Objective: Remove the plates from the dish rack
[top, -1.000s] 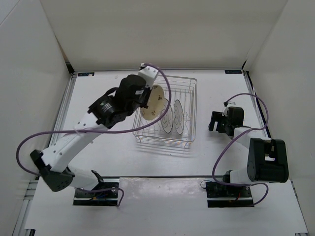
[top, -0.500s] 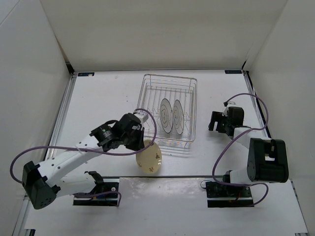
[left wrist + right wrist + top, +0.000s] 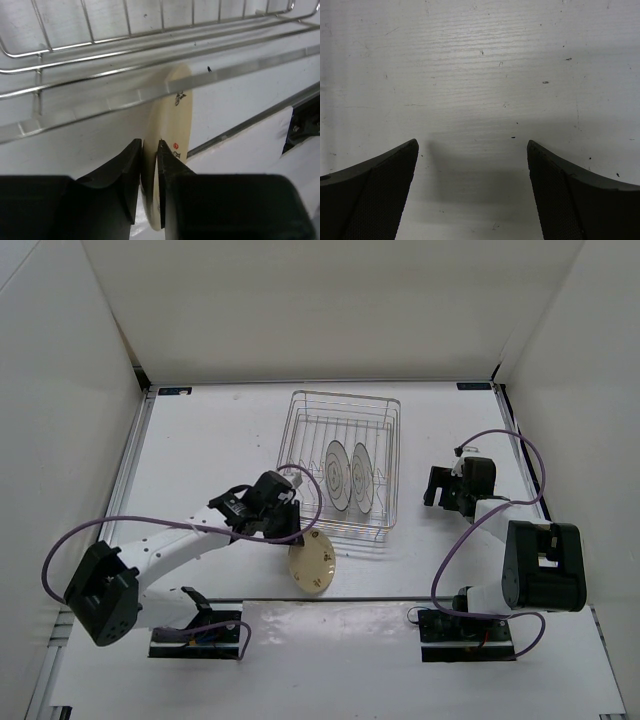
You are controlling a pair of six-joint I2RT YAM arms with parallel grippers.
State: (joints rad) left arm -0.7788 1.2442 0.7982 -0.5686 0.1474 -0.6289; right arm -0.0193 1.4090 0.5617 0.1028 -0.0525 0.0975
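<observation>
Left wrist: tan plate [image 3: 176,120], marks [image 3: 180,98] illeg.

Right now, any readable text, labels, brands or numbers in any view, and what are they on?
No text is legible in any view.
Golden-tan round plate: small dark and red marks on its face, too blurred to read.
Small dark label at the far-left corner of the white table, and another at the far-right: too small to read.
White sticker on the black housing of the right arm: too small to read.

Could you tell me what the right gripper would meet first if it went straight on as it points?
Probably the bare table top; the right gripper, open, frames nothing else, though depth is unclear.
</observation>
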